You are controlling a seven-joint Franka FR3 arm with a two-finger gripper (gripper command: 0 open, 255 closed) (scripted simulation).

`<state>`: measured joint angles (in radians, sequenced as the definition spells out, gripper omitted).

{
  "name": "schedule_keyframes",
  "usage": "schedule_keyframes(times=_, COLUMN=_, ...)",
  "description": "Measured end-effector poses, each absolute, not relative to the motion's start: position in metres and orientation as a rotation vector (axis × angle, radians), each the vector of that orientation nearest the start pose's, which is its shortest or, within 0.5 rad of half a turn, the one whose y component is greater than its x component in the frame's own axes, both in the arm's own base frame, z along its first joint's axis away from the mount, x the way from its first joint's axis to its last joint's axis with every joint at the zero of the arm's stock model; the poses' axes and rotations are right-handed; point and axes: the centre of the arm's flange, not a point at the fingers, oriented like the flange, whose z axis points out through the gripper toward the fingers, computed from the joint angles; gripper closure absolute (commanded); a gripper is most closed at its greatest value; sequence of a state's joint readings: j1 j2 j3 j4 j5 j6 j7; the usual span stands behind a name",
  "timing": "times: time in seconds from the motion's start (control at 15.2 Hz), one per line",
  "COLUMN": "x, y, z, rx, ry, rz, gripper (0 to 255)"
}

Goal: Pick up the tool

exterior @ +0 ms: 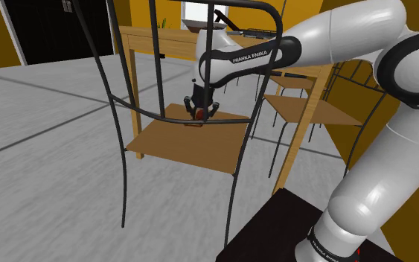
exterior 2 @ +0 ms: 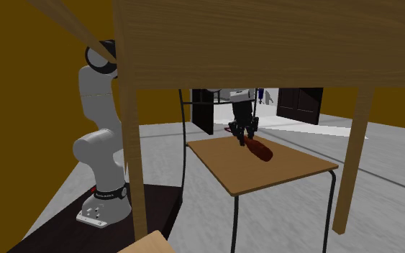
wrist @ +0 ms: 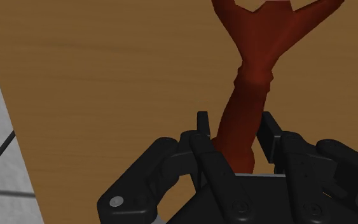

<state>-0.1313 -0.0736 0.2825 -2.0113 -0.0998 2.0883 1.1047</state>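
Shoulder view: the gripper [exterior: 202, 112] is reaching down onto the chair seat [exterior: 174, 149]. Second exterior view: the red tool [exterior 2: 260, 151] is lying flat there, handle under the hand. Wrist view: the fingers [wrist: 203, 130] are straddling that handle, seemingly clasping it for lifting.

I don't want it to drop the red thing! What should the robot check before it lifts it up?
1. Tool lying on the chair seat: ok.
2. Gripper lowered to the tool's handle: ok.
3. Handle centred in the gripper: ok.
4. Grip tight on the handle: cannot tell.
5. Tool raised off the seat: not ok, not yet lifted.
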Motion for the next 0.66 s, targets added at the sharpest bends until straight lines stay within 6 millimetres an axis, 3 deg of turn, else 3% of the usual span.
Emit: schedule_keyframes(times=0.66, x=0.544, y=0.081, z=0.551, rx=-2.813, ry=1.376, rz=-0.289, gripper=255)
